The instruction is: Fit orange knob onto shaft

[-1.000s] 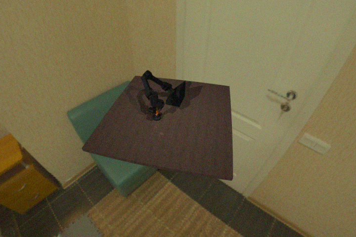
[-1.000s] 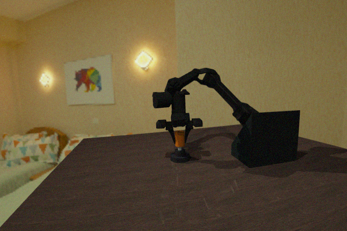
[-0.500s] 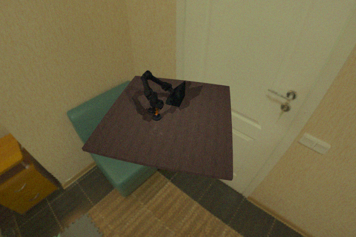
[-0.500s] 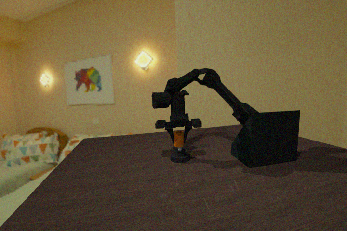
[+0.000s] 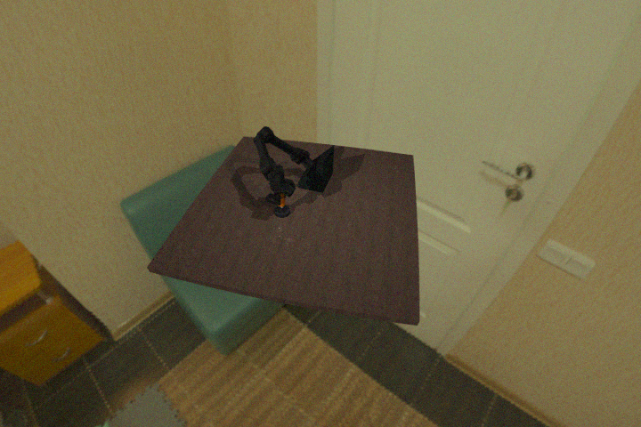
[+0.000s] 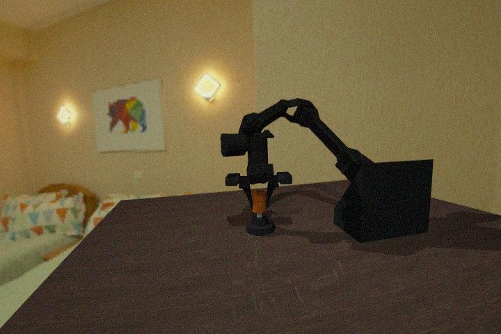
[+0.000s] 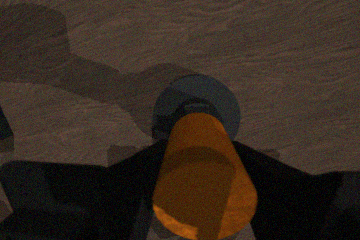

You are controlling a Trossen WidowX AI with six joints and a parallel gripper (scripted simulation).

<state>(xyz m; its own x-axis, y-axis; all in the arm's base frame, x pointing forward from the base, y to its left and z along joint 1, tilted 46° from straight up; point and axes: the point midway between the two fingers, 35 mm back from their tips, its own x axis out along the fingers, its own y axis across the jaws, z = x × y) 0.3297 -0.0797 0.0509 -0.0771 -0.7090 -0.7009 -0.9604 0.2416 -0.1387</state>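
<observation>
The orange knob (image 5: 281,200) (image 6: 259,201) (image 7: 200,175) is upright between the fingers of my gripper (image 6: 259,205), which is shut on it. The dark round pedestal (image 5: 281,212) (image 6: 260,229) (image 7: 228,107) stands on the table directly below the knob. A short piece of the silver shaft (image 6: 259,215) shows between the knob's lower end and the pedestal, so the knob is not against the pedestal. The knob's hole and the shaft's flat side are hidden; whether they line up cannot be told.
The brown table (image 5: 352,252) (image 6: 180,275) carries the pedestal and the arm's dark block-shaped base (image 5: 319,171) (image 6: 394,200), which stands to the right of the pedestal in the exterior view. The arm arches from the base over to the pedestal.
</observation>
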